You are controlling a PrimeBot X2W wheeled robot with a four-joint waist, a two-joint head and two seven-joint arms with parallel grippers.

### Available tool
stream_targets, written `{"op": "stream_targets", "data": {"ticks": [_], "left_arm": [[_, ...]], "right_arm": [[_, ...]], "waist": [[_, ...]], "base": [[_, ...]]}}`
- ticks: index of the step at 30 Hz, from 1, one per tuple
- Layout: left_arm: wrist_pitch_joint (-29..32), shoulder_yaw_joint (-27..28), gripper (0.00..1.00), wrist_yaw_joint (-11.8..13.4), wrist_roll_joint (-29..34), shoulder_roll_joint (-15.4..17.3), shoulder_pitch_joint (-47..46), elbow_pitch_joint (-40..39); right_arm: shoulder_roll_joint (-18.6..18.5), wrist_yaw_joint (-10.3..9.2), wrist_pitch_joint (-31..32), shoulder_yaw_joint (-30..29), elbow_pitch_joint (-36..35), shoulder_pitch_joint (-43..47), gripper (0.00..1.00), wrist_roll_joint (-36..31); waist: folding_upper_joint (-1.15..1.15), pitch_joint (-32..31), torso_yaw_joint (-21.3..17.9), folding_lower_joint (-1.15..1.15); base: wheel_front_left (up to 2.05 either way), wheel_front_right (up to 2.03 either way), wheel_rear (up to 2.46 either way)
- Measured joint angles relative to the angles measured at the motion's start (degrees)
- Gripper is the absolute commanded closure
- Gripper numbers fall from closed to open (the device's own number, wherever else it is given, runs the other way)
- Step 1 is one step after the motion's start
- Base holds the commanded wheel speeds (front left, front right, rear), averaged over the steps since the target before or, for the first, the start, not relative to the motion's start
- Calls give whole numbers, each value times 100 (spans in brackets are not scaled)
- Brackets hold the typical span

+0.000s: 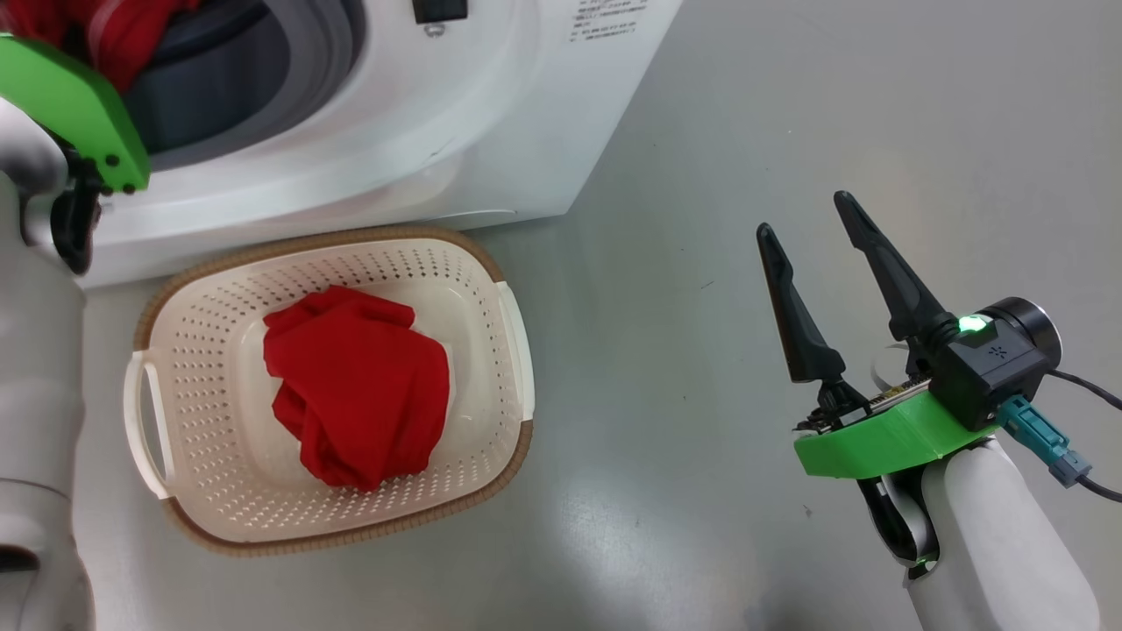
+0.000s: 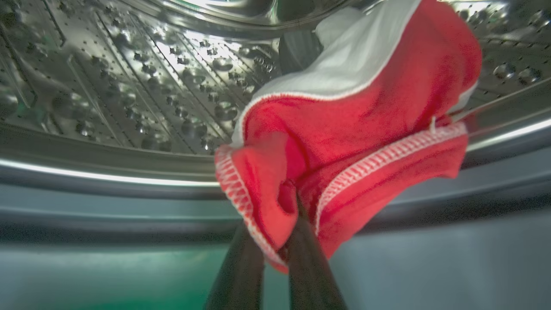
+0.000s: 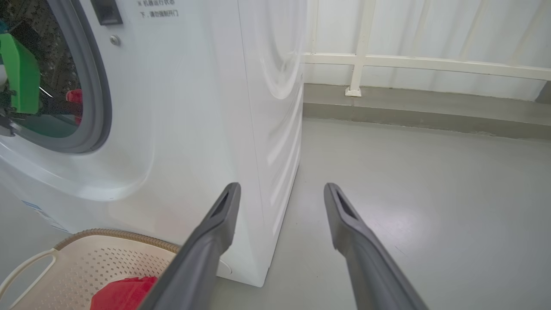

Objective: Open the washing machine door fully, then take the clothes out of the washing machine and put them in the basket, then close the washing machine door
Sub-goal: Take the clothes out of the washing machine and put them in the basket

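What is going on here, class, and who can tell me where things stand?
A two-armed robot is unloading a washing machine. Its left hand is inside the steel drum, shut on a red and white cloth. One red garment lies in the basket on the floor in front of the machine. The right hand hangs open above the floor beside the basket, holding nothing.

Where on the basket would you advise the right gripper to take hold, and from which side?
Probably the side handle nearer the right gripper, from above: it stands off the basket wall as an open loop, and the red cloth lies mid-basket, clear of it.
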State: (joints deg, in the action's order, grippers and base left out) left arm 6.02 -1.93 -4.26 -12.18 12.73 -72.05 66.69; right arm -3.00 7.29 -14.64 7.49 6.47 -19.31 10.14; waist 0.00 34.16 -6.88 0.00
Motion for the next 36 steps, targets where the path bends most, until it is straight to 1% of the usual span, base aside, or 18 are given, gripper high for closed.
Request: {"op": "stream_targets", "data": {"ticks": [4, 5, 7, 12, 15, 19, 24, 27, 31, 36], "left_arm": [[-456, 59, 100, -137, -200, -119, 12, -162], [-456, 59, 100, -137, -200, -119, 12, -162], [-692, 51, 100, -188, -270, -181, 30, -248], [-1581, 99, 100, -232, -372, -229, 187, -553], [-1929, 157, 100, -224, -391, -253, 416, -764], [-2031, 229, 100, -224, -411, -278, 869, -1312], [-2034, 579, 100, -224, -377, -465, 1689, -2950], [-2058, 690, 100, -224, -255, -646, 2284, -3650], [-2058, 735, 100, -226, -130, -816, 2904, -4209], [-2058, 758, 100, -241, 9, -870, 3459, -4821]], "right_arm": [[0, 0, 0, -8, 29, 0, 0, 7], [0, 0, 0, -8, 29, 0, 0, 7], [0, 0, 0, -8, 47, 1, 0, 7], [0, 0, 0, -45, 70, 1, 0, 5], [-2, 0, 0, -103, 98, 8, 0, 5], [-1, 0, 0, -104, 154, 31, 0, 4], [-1, 0, 0, -120, 190, 34, 0, -11], [-2, 0, 0, -116, 221, 42, 0, -12], [-2, 0, 0, -118, 260, 87, 0, -54], [-2, 0, 0, -102, 319, 180, 0, -113]], "waist": [[0, -31, 34, 0], [0, -31, 34, 0], [0, -52, 58, 0], [0, -114, 133, 0], [0, -180, 185, 0], [0, -298, 241, 0], [0, -452, 318, 0], [0, -576, 351, 0], [0, -766, 397, 0], [0, -1048, 450, 0]], "base": [[0, 0, 0], [0, 0, 0], [0, 0, 0], [0, 0, 0], [0, 0, 0], [0, 0, 0], [0, 0, 0], [0, 0, 0], [0, 0, 0], [0, 0, 0]]}}
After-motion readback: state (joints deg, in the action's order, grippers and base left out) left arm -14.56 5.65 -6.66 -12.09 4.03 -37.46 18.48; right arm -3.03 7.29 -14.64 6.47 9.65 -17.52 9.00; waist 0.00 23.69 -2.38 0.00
